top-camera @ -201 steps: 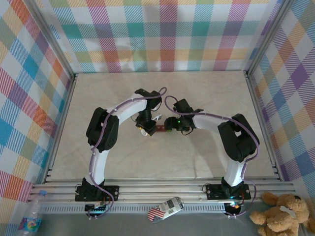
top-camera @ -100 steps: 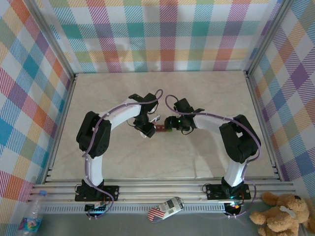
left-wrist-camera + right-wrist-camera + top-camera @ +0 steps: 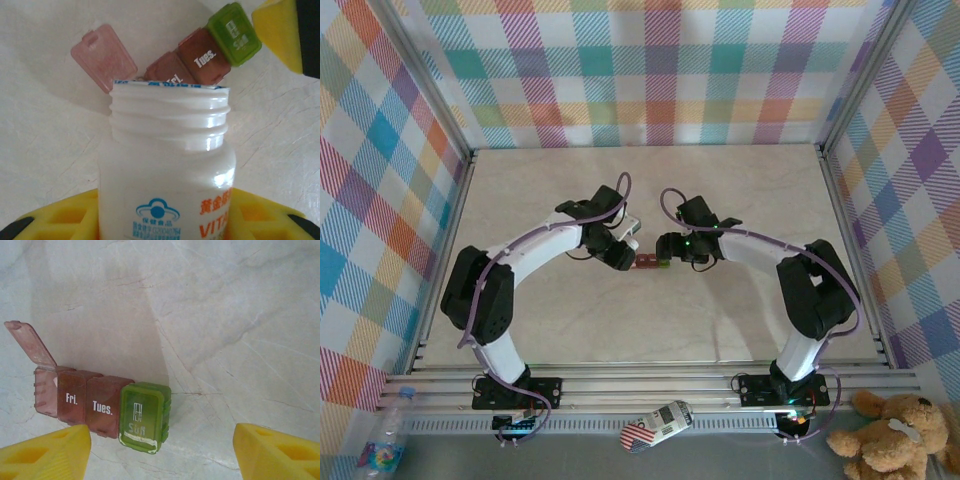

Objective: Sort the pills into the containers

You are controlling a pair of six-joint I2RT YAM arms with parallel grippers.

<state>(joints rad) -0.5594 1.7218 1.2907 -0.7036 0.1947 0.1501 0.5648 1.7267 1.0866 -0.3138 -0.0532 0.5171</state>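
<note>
The containers (image 3: 100, 402) are a short joined row, dark red boxes marked "Fri." and "Tues." with a green "Sun" box (image 3: 145, 416) at the right end. The far-left red box has its lid (image 3: 31, 344) standing open. My right gripper (image 3: 162, 440) hovers open over the green end, nothing between its yellow fingers. My left gripper (image 3: 165, 220) is shut on an uncapped white bottle (image 3: 167, 170) with orange print. The bottle's mouth sits just before the containers (image 3: 202, 57), near the open lid (image 3: 103, 56). From above, both grippers (image 3: 623, 252) (image 3: 667, 247) meet at the containers (image 3: 645, 264). The pills are hidden.
The pale marble table (image 3: 650, 330) is ringed by checked walls and an aluminium rail (image 3: 650, 375) at the near edge. Beyond the rail lie a water bottle (image 3: 386, 440), a small can (image 3: 655, 425) and a teddy bear (image 3: 895, 430).
The left arm's elbow has swung out to the left and its gripper with the bottle has risen slightly. The right arm has barely moved.
</note>
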